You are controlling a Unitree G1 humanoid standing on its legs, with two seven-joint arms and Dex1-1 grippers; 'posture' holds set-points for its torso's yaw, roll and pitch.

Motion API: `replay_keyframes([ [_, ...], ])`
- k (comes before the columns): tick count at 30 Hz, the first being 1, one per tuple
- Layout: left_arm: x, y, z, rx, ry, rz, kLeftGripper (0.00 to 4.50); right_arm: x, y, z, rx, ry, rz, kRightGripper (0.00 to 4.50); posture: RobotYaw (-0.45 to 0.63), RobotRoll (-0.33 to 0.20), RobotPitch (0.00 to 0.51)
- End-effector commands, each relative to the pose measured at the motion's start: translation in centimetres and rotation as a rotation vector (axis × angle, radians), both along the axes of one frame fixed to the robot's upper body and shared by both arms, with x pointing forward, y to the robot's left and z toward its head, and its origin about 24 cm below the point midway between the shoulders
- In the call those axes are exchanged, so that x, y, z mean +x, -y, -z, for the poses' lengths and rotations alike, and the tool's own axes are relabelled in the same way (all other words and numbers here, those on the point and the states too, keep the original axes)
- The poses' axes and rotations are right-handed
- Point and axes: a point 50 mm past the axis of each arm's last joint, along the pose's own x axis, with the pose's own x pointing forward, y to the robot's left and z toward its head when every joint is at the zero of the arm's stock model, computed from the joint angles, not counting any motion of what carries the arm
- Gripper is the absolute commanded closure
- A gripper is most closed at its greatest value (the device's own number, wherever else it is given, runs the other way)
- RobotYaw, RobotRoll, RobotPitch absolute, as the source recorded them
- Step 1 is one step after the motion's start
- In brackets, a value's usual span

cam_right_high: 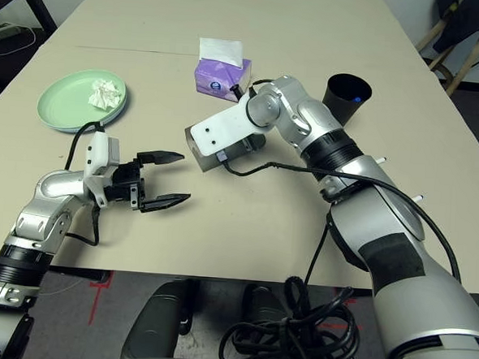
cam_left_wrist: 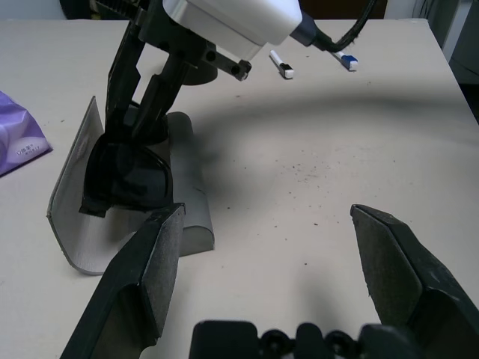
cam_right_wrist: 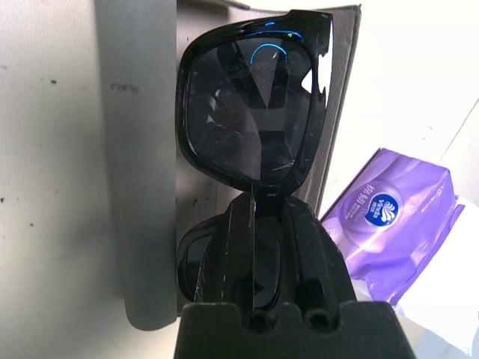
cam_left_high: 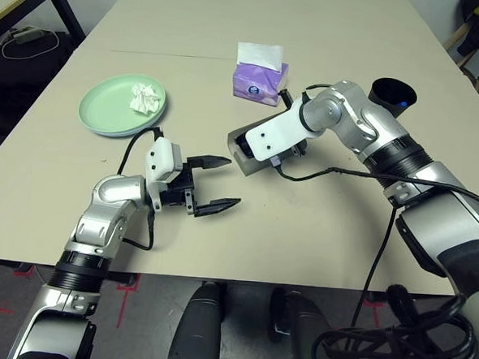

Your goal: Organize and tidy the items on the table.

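We note the tabletop (cam_left_high: 317,233) carries, from largest to smallest: the right arm, the left arm, a green plate (cam_left_high: 105,110), a purple tissue box (cam_left_high: 259,81), a grey case (cam_left_wrist: 82,224), a black cup (cam_right_high: 347,95), the sunglasses (cam_right_wrist: 251,123), a crumpled tissue (cam_left_high: 144,98) on the plate, and 2 pens (cam_left_wrist: 281,66) lying beyond the case.

The right gripper (cam_right_wrist: 266,206) has its fingers pressed together on the bridge of the sunglasses, pinching them. The sunglasses hang lens-down over the open case, their long axis running along the case's trough. In the left wrist view their lower lens looks level with the case wall; we cannot tell whether it touches the lining.

The left gripper (cam_left_high: 215,182) rests low over the tabletop near the front edge, its 2 fingers spread wide and holding nothing, pointed toward the case, which lies just beyond the fingertips.

We judge the step in hand to be seating the sunglasses in the case. The move turns on keeping the frame parallel to the trough, directly below the right fingers. The right arm is the nearer; the left is placed to steady or shut the case.
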Motion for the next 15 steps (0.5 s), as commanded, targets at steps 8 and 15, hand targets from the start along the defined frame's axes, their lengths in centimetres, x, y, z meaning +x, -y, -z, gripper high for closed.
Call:
replay_keyframes([
  [8, -0.4, 0.1, -0.5, -0.018, 0.009, 0.000, 0.00, -0.4, 0.0, 2.2, -0.027, -0.049, -0.015, 4.14, 0.22, 0.000, 0.169],
  [15, -0.4, 0.1, -0.5, -0.016, 0.007, 0.000, 0.00, 0.0, 1.0, 2.7, -0.042, -0.045, 0.020, 4.14, 0.22, 0.000, 0.170],
])
